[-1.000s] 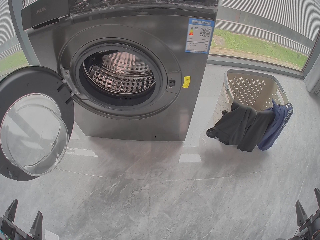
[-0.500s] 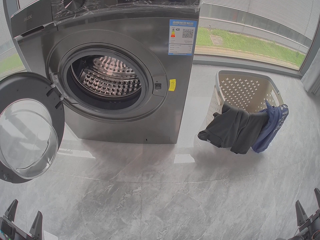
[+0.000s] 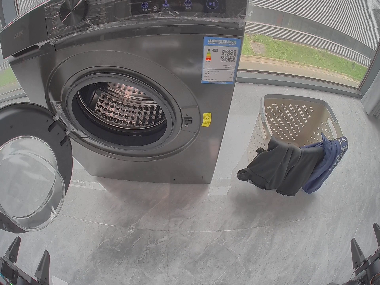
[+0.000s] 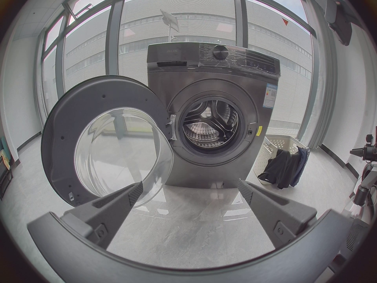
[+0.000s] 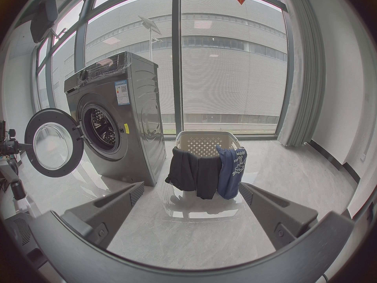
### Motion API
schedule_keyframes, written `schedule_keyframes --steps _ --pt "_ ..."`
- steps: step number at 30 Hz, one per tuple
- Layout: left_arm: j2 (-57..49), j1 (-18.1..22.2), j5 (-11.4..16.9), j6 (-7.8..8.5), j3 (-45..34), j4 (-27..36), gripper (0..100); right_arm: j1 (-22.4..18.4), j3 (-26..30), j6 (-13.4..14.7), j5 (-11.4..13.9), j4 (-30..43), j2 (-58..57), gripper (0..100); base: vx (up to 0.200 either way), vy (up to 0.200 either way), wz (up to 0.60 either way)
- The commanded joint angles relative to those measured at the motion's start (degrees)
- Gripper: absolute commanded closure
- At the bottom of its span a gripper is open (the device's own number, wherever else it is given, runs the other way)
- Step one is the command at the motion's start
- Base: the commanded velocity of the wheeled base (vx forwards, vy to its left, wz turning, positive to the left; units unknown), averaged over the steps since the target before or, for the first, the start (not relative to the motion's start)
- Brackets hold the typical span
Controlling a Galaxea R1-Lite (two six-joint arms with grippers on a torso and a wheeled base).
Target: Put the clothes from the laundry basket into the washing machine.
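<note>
Head cam moved; washing machine (image 3: 190,95), laundry basket (image 3: 301,98) sit lower.

Grey washing machine (image 3: 134,54), beige star-patterned laundry basket (image 3: 297,97), charcoal garment (image 3: 279,167), navy white-printed garment (image 3: 327,158)

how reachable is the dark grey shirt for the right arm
Probably not yet: right claw is far from the dark grey shirt on the cream plastic basket, only bare floor between.

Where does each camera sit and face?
Head view: on the head, looking down at grey front-loading washing machine and beige plastic laundry basket; left pincer, right pincer at bottom corners.
Left wrist view: behind open left pincer, facing the machine.
Right wrist view: behind open right pincer, facing the basket.
All share machine, basket.
</note>
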State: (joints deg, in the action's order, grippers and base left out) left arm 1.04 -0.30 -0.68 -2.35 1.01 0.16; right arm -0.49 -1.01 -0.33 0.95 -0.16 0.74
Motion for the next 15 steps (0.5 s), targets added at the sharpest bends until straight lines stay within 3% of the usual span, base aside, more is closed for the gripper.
schedule_keyframes --steps 1,15 --pt "0.02 -0.05 -0.02 -0.02 -0.84 0.02 0 -0.04 1.01 -0.02 0.02 -0.02 -0.04 0 0.000 -0.200 0.00" --pt "0.02 -0.22 -0.02 -0.02 -0.84 0.02 0 -0.04 1.01 -0.02 0.02 -0.02 -0.04 0 0.000 -0.200 0.00"
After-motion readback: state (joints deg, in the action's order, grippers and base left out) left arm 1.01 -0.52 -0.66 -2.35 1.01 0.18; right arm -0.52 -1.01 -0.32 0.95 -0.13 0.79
